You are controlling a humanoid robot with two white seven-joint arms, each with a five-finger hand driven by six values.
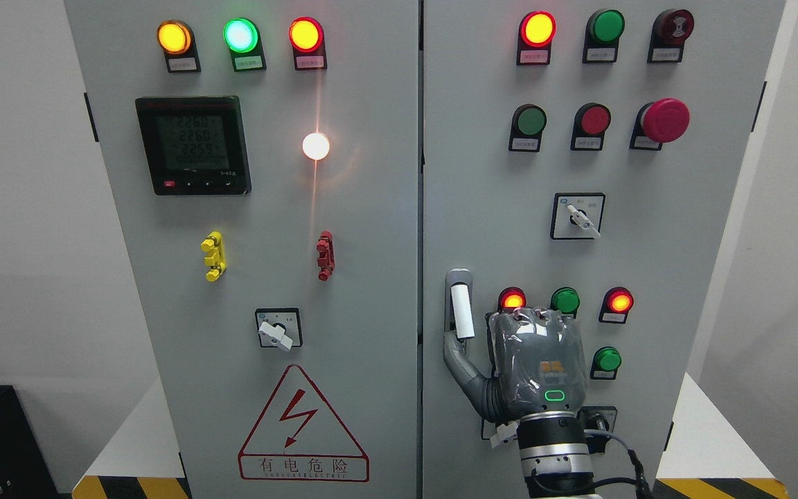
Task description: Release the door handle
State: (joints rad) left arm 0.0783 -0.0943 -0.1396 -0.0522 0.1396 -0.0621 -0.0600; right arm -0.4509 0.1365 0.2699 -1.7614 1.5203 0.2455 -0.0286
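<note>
Door handle (461, 310): white bar, upright in a grey recessed mount, at the left edge of the right cabinet door (648, 235). Door looks closed, flush with its neighbour.

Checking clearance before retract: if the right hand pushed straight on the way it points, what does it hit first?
Probably the cabinet door: the right hand points up and into the panel, by the red light and green light. Depth unclear.

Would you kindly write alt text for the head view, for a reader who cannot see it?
The right hand is raised against the right door of a grey electrical cabinet, thumb just below the white handle, not gripping it. Lamps, buttons and switches cover both doors.
</note>
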